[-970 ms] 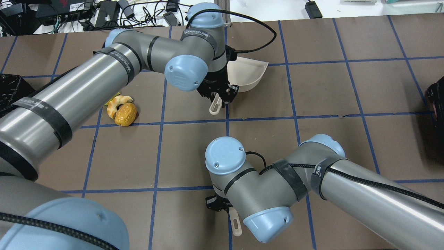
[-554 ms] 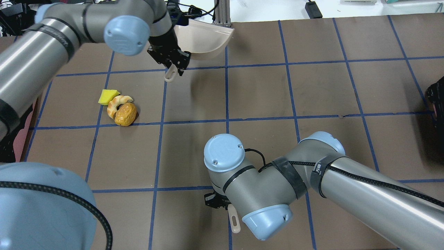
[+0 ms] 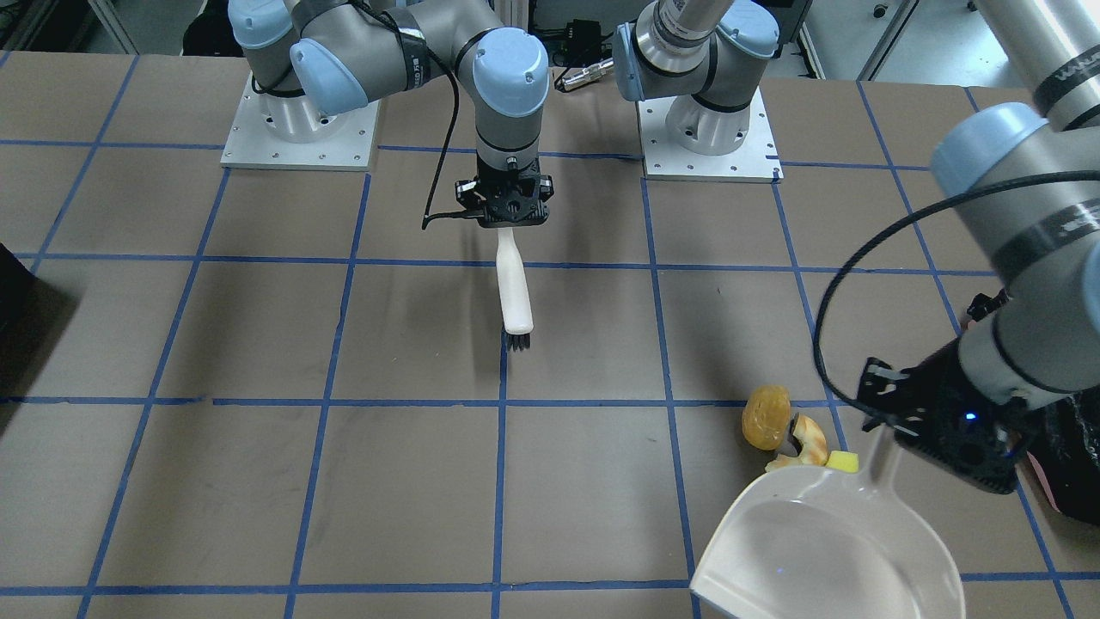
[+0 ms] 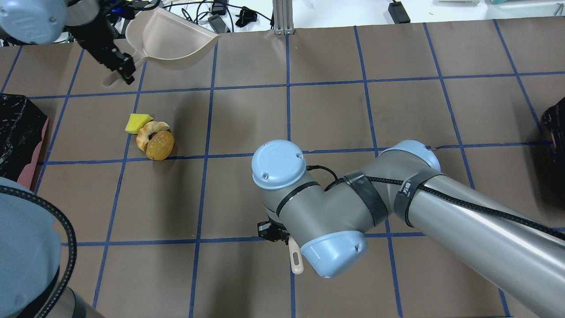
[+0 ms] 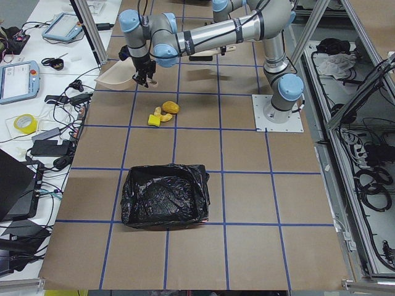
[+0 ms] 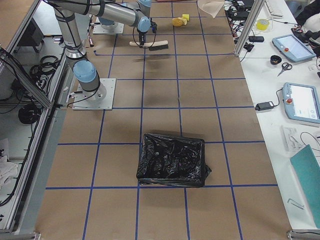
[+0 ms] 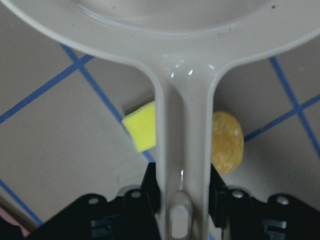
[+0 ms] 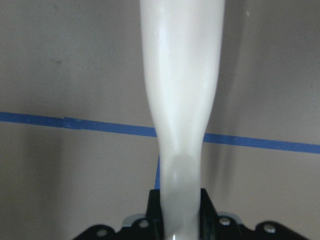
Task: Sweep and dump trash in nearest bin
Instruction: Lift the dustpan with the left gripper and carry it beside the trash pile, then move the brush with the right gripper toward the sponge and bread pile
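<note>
The trash lies in one tight cluster: a yellow wedge (image 4: 137, 122), a tan croissant (image 4: 148, 132) and an orange-brown lump (image 4: 160, 145). My left gripper (image 4: 120, 67) is shut on the handle of a cream dustpan (image 4: 172, 39), held in the air beyond the cluster. In the left wrist view the dustpan handle (image 7: 182, 150) covers the croissant, with the wedge (image 7: 142, 132) and lump (image 7: 227, 142) on either side. My right gripper (image 3: 513, 206) is shut on a white brush (image 3: 516, 292) with its bristles down, mid-table. The pink-sided bin (image 4: 20, 128) with its black bag sits at the left edge.
A second black-bagged container (image 4: 555, 123) stands at the table's right edge. Cables and electronics (image 4: 212, 13) lie beyond the far edge. My right arm's elbow (image 4: 309, 212) hangs over the near middle squares.
My left arm has swung the dustpan from the table's far middle to the far left, uncovering more of the bin. The right arm has shifted only slightly.
</note>
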`<state>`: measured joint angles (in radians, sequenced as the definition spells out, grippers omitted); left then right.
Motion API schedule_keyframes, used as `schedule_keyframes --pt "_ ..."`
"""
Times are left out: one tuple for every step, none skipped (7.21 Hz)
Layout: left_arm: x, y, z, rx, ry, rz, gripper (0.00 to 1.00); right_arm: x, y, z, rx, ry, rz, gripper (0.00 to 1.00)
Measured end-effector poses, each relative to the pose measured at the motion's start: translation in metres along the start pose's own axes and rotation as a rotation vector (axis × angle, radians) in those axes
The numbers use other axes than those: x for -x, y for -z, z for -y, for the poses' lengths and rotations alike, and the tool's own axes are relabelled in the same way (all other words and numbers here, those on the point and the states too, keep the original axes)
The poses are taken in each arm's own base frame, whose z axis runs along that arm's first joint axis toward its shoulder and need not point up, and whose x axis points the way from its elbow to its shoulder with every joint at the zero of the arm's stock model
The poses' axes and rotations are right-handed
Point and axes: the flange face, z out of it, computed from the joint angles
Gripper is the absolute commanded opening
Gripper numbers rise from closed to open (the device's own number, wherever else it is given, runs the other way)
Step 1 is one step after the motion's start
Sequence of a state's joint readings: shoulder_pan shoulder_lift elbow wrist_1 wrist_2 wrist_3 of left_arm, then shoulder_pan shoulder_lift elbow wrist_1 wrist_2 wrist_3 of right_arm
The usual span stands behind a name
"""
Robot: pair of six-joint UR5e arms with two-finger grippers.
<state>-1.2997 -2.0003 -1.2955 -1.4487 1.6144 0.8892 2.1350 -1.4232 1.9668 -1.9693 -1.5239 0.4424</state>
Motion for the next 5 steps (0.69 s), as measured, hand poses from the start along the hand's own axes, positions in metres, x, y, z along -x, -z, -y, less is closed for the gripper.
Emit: schedule_keyframes --pt "0.037 -0.001 -0.035 0.016 -0.106 0.014 0.00 0.000 0.020 0.014 -0.008 -0.010 0.006 0.00" --pt "0.069 -0.003 -0.067 0.030 -0.200 0.025 0.00 0.000 0.035 0.030 -0.018 -0.020 0.012 0.00" --pt "0.101 -0.007 -0.100 0.051 -0.280 0.044 0.00 0.001 0.046 0.048 -0.029 -0.031 0.019 0.00" --pt "0.133 -0.013 -0.132 0.080 -0.372 0.079 0.00 0.002 0.053 0.068 -0.033 -0.045 0.024 0.00" --pt "0.157 -0.019 -0.154 0.115 -0.476 0.125 0.00 0.007 0.058 0.088 -0.027 -0.056 0.024 0.00"
